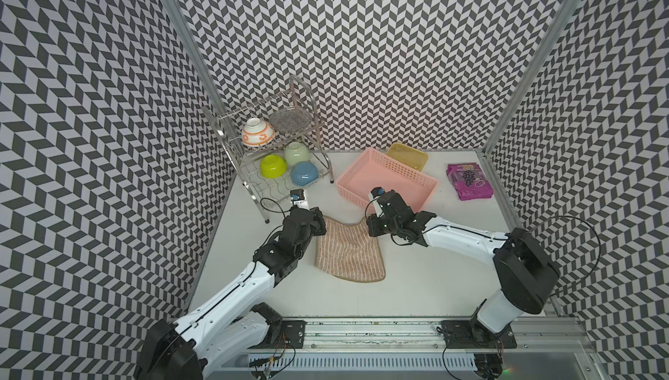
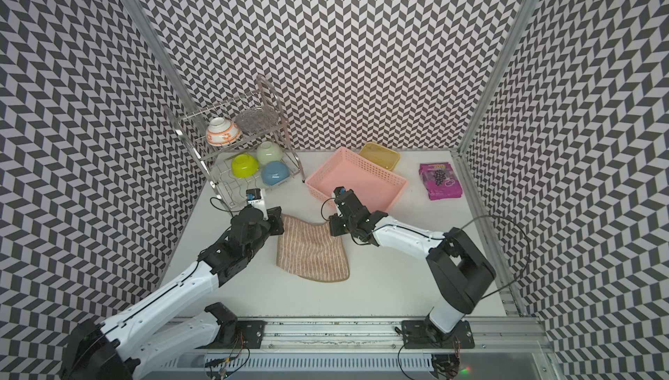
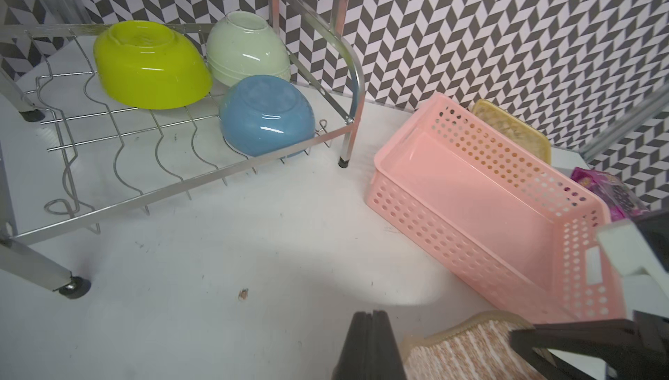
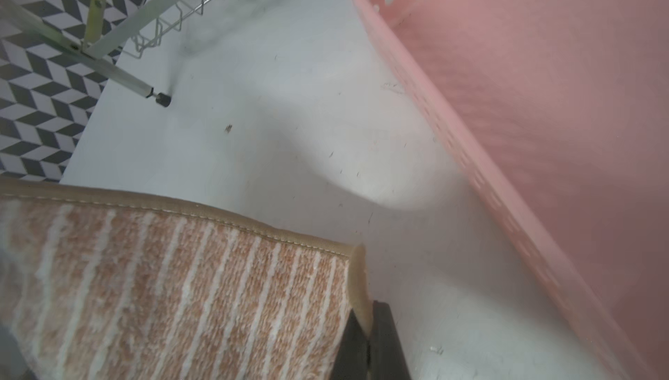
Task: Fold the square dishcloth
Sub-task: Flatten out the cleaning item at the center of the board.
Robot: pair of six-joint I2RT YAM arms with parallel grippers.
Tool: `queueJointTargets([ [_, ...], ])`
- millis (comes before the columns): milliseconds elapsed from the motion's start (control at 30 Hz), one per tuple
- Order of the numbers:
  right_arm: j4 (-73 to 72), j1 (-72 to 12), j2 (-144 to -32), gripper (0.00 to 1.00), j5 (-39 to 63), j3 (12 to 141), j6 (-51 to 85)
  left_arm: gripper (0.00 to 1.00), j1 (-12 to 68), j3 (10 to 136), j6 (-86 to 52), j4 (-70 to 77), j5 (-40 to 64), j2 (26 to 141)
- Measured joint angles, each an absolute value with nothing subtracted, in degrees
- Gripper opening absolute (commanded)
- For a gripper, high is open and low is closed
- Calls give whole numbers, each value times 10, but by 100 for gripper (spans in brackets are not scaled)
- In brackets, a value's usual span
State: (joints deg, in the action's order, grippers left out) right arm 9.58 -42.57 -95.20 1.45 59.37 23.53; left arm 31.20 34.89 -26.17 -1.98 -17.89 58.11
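Note:
The square dishcloth (image 1: 347, 255) (image 2: 311, 255), tan with pale stripes and a darker hem, lies mid-table with its far edge sagging between my two grippers. My left gripper (image 1: 320, 220) (image 3: 373, 314) is shut at the far left corner. In the left wrist view that corner (image 3: 470, 353) stands raised right beside the closed fingers, and the pinch itself is out of frame. My right gripper (image 1: 369, 224) (image 4: 369, 327) is shut on the far right corner. The hem (image 4: 358, 280) runs in between its fingers, well above the table.
A pink basket (image 1: 398, 166) (image 4: 506, 106) sits close behind the right gripper. A metal dish rack (image 1: 253, 175) holding several upturned bowls stands behind the left gripper. A yellow container (image 1: 407, 155) and a purple packet (image 1: 468, 180) lie at the back right.

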Motion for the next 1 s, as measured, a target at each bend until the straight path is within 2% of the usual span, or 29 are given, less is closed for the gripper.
queueJointTargets([
  [300,63,-394,-997,1,-13,625,238,0,246,372,-212,104,-98,755],
  [367,62,-388,-1010,9,-13,632,236,10,236,380,-210,110,-91,775],
  [467,62,-384,-1021,27,-11,634,235,28,226,385,-205,111,-83,783],
  [533,64,-384,-1021,37,-10,634,231,34,221,385,-211,110,-82,782],
  [600,64,-385,-1021,47,-7,634,230,44,219,385,-217,99,-83,775],
  [800,75,-385,-1009,55,-6,631,225,62,218,380,-251,47,-93,710],
  [1000,89,-388,-960,59,-10,606,227,65,218,337,-290,4,-68,648],
])
